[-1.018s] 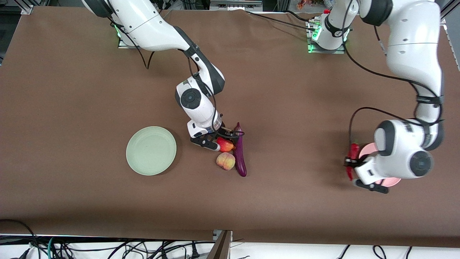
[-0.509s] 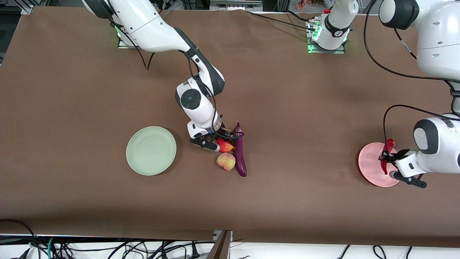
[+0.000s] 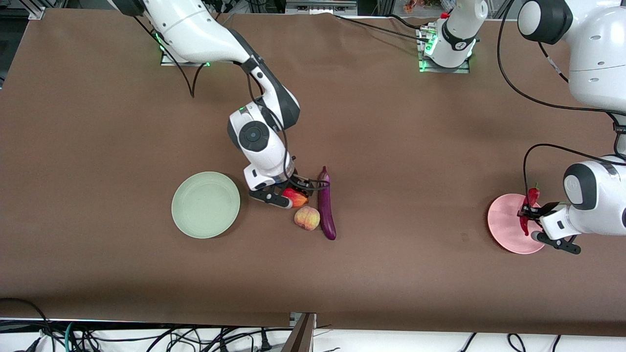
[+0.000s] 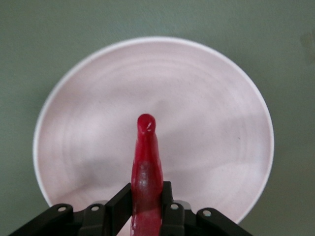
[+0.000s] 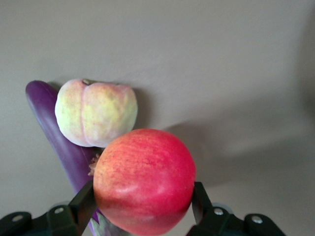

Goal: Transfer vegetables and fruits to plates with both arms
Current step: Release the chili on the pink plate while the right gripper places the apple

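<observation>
Front view: each arm carries one item toward its own plate.
Right gripper [image 3: 282, 195] clamps the pomegranate [image 5: 143, 179] above the table, beside the peach [image 3: 307, 218] and eggplant [image 3: 326, 205], bound for the green plate [image 3: 206, 205]; left gripper [image 4: 146, 209] pinches the chili [image 4: 146, 169] over the pink plate [image 4: 211, 123], ready to drop.

- The right arm [image 3: 205, 36] reaches from its base down to mid-desk, wrist bent steeply downward.
- The right gripper [image 3: 286, 194] hangs just above the desk [image 3: 98, 122], beside the pale green plate [image 3: 206, 205], its fingers [image 5: 83, 199] clamped on the red pomegranate [image 5: 144, 179].
- The left arm [image 3: 594, 49] folds down to the pink plate [image 3: 503, 222].
- The left gripper [image 3: 530, 222] hangs over that plate, fingers [image 4: 122, 199] pinching the red chili pepper [image 4: 146, 172].
</observation>
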